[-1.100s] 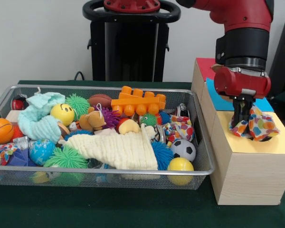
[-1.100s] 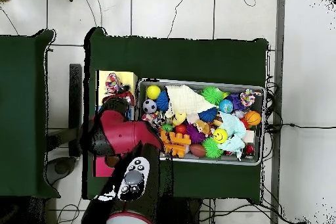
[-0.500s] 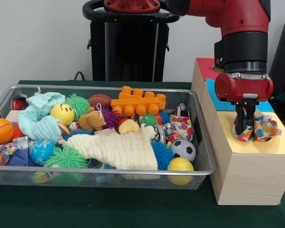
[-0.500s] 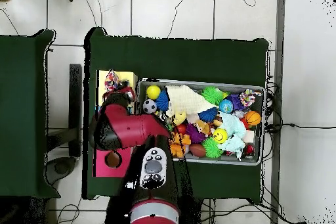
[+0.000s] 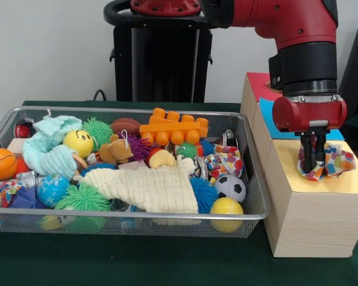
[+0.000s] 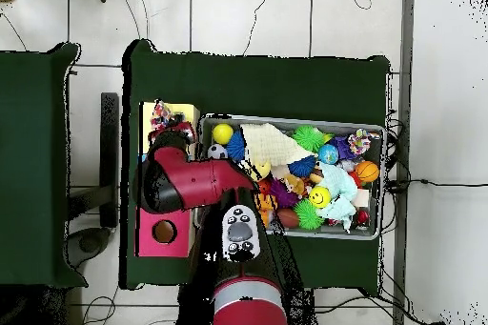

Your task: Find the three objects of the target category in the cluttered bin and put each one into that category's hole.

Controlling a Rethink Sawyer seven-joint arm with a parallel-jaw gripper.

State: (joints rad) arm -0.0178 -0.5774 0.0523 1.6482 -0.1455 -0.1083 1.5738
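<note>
Gripper (image 5: 314, 168) over yellow panel (image 5: 322, 182), patterned cloth (image 5: 333, 162) bunched around it.

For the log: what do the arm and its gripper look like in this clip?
The arm is glossy red with a wide black cylindrical band above the wrist. Below a thin silver ring sits a rounded red wrist housing, and the gripper hangs from it as narrow black jaws. From overhead, the arm shows a grey oval control panel with dark buttons.
</note>
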